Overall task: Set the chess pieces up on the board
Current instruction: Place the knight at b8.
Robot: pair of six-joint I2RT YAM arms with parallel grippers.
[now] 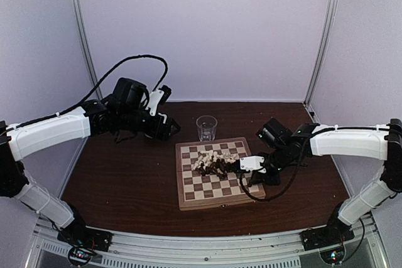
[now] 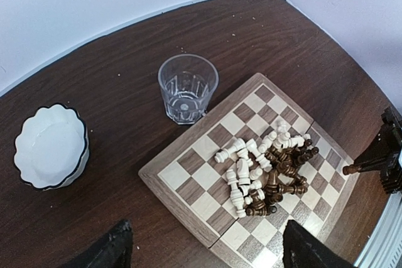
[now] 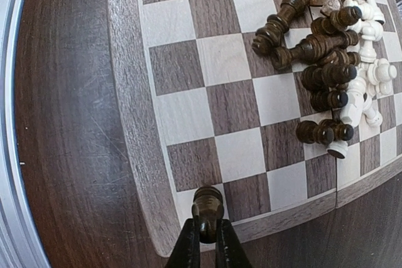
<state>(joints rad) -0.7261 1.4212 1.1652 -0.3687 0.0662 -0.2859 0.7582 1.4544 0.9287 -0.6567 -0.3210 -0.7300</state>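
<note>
Firmly clenched, the right gripper (image 3: 207,227) held one dark piece (image 3: 207,202) by its body between the two fingertips. The piece's round head faced the wrist camera. It sat over the light square in the near-right corner of the board (image 3: 129,92), just inside the right rim. Whether its base touched the square could not be told from these views. The rest of the chess pieces (image 1: 217,162) lay tumbled in one heap around the middle of the board, well apart from the held piece, with several bare squares between them. The dark ones lay mostly on the heap's right, toward the gripper. The cream ones lay mostly on its left and far side, and almost all of them were on their sides. The board itself lay flat on the dark tabletop (image 1: 125,174), about midway between the two arms. The left gripper (image 1: 169,130) hung above the tabletop beyond the board's far-left corner, clear of the board and of every piece. Its fingers (image 2: 116,249) were spread wide with nothing between them. A clear glass (image 2: 187,89) stood upright on the tabletop just past the board's far rim, to the right of the left gripper. In the left wrist view a white scalloped bowl (image 2: 50,145) sat on the tabletop, apart from both the glass and the board.
</note>
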